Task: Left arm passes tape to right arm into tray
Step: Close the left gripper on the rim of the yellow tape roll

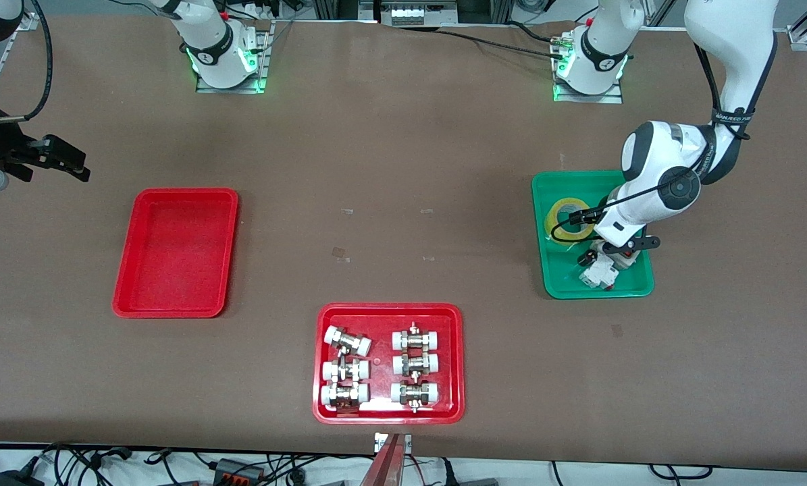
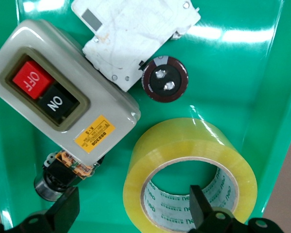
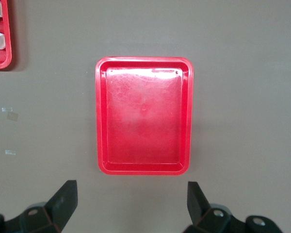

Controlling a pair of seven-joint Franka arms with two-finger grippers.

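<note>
Now | left gripper [image 2: 136,213] spread wide, one finger in the tape [image 2: 190,171] hole, green tray [image 1: 639,283] at 3 o'clock | right gripper [image 3: 131,206] spread, waiting | red tray [image 1: 177,253] at 9 o'clock | handover and drop remain

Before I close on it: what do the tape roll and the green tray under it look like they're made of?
Tape: translucent yellow plastic film, glossy, wound on what looks like a white printed core, probably cardboard; the layers show through at the edge. Green tray: apparently hard moulded plastic, smooth and shiny, with bright light streaks on its floor and wall. The left gripper is open over the tape.
</note>
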